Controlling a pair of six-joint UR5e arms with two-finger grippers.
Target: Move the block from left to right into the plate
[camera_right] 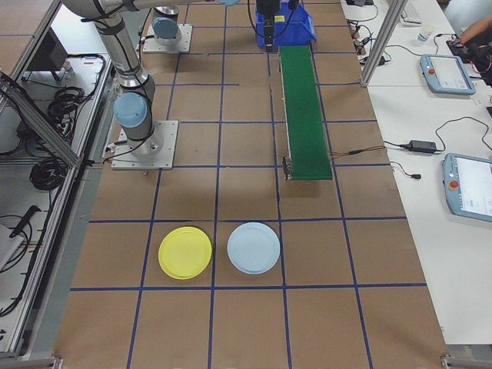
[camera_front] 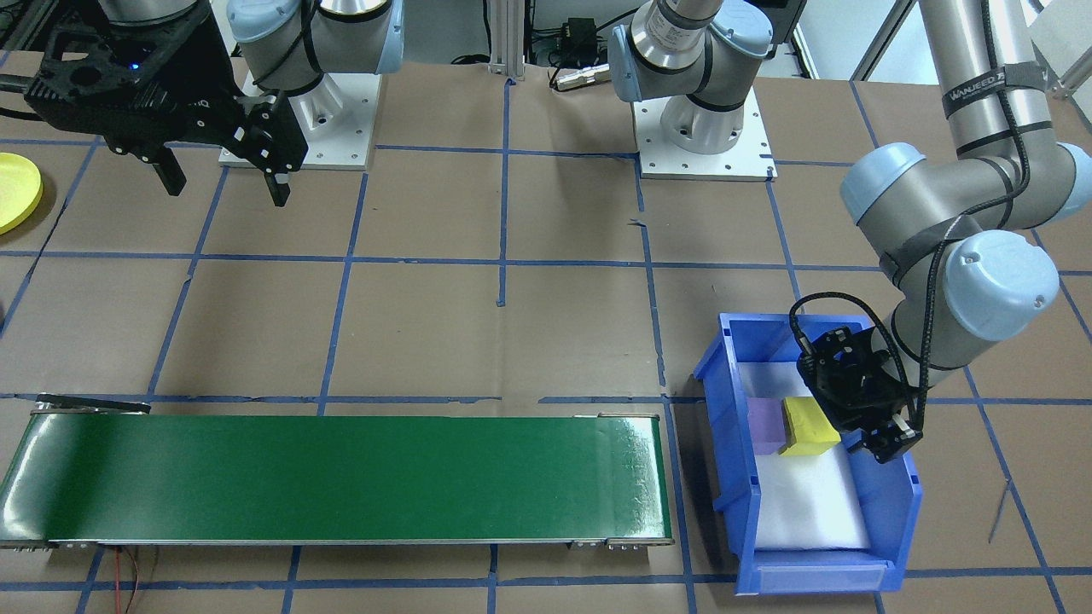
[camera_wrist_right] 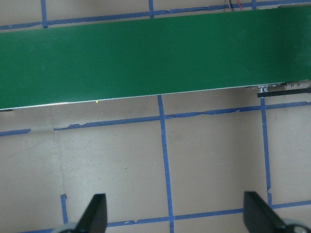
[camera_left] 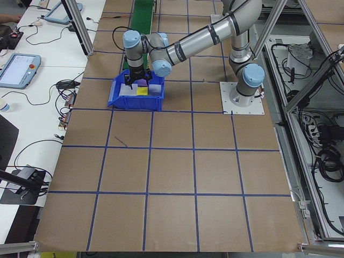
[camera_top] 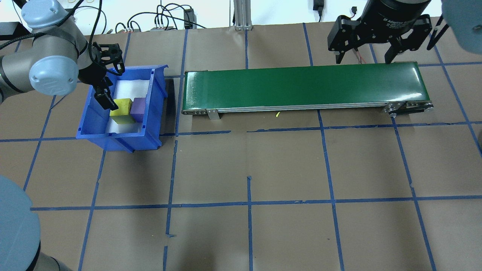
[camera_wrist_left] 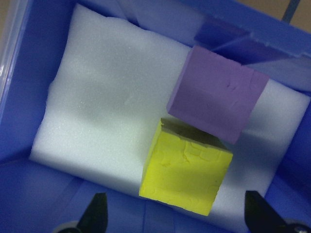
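The left gripper [camera_wrist_left: 174, 221] hangs with fingers spread wide over the blue plastic bin [camera_top: 86, 124], a yellow foam cube [camera_wrist_left: 186, 173] between them touching a purple foam cube [camera_wrist_left: 214, 97] at one o'clock. The right gripper [camera_wrist_right: 175, 218], also wide, hovers above brown paper beside the green conveyor belt [camera_wrist_right: 155, 56]. The flat round bright-yellow plate [camera_right: 184, 252] lies well apart.

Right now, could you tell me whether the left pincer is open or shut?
Open. The left pincer hangs over the blue bin, fingertips spread wide, nothing between them.

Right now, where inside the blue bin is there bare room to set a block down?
The white foam beside the yellow block and purple block is free; their corner of the blue bin is crowded.
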